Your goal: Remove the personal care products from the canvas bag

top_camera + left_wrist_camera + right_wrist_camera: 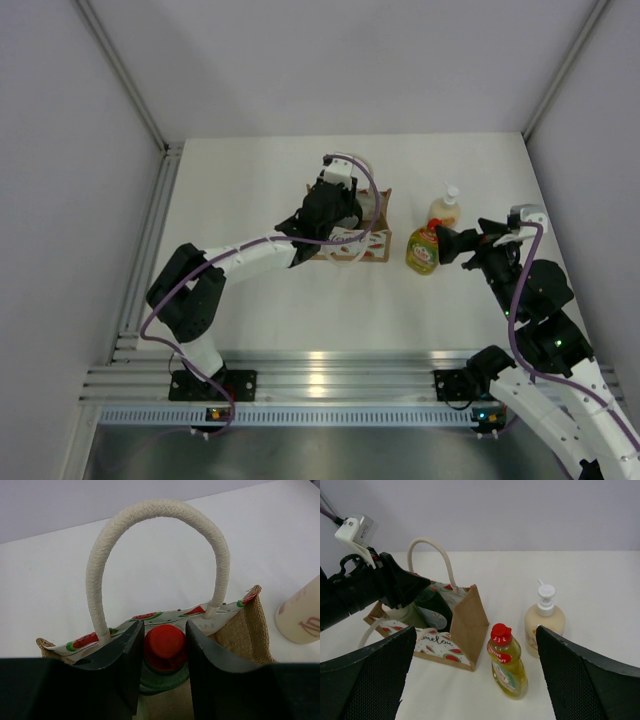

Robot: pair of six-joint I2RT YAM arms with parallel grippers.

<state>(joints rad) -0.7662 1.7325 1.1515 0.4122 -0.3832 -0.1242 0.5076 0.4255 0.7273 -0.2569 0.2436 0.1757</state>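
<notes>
Just inside canvas bag rim, left tool tight on dark green bottle

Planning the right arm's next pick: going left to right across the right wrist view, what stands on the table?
canvas bag → yellow-green bottle with red cap → cream pump bottle

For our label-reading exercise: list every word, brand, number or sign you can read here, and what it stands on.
"melon": dark script on the white front panel of the canvas bag; anything before it is hidden.
Yellow-green bottle: print on its red label is too small to read.
Cream pump bottle: reddish marks, blurred.
Dark green bottle: label unreadable.
</notes>
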